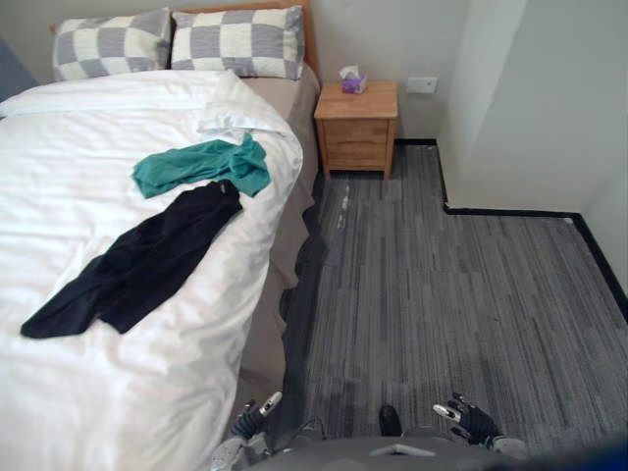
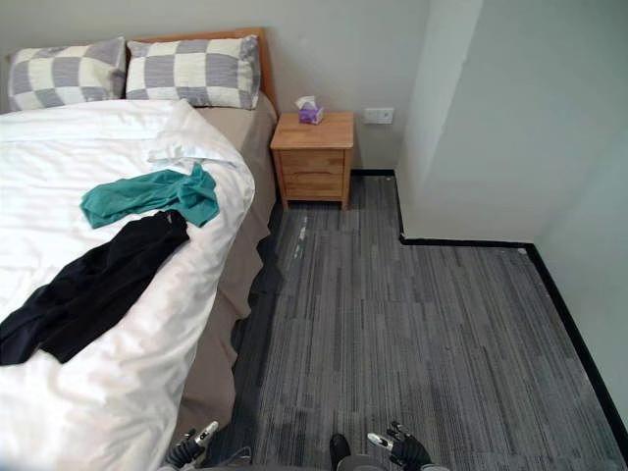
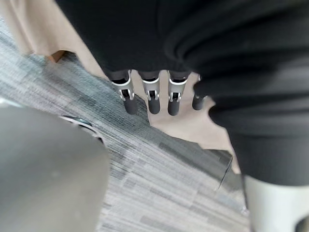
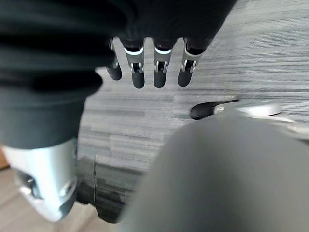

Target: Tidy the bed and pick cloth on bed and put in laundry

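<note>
Both hands are hanging low at the 6 o'clock edge of the eye views. The left hand [image 1: 257, 412] is sitting near 7 o'clock, just beside the bed [image 1: 280, 245]. The right hand [image 1: 469, 420] is sitting near 5 o'clock over the grey carpet [image 1: 442, 285]. In each wrist view the fingers [image 3: 153, 101] are pointing straight and relaxed, holding nothing.

The clothes are lying on the white duvet [image 1: 69, 157], well apart from either hand. A teal garment [image 1: 201, 167] is lying crumpled at about 10 o'clock from the view's centre. A black garment [image 1: 137, 260] is stretching away from it toward 7 o'clock, its upper end touching the teal one. Two checked pillows [image 1: 235, 39] are resting at 12 o'clock of the clothes, and a wooden nightstand [image 1: 358, 128] is standing at 2 o'clock.

Because the garments are overlapping, lifting one is likely to drag the other off the edge. Fingers closing too deep may pinch the duvet too, pulling it askew. A long reach across the mattress could also be unsteadying.
</note>
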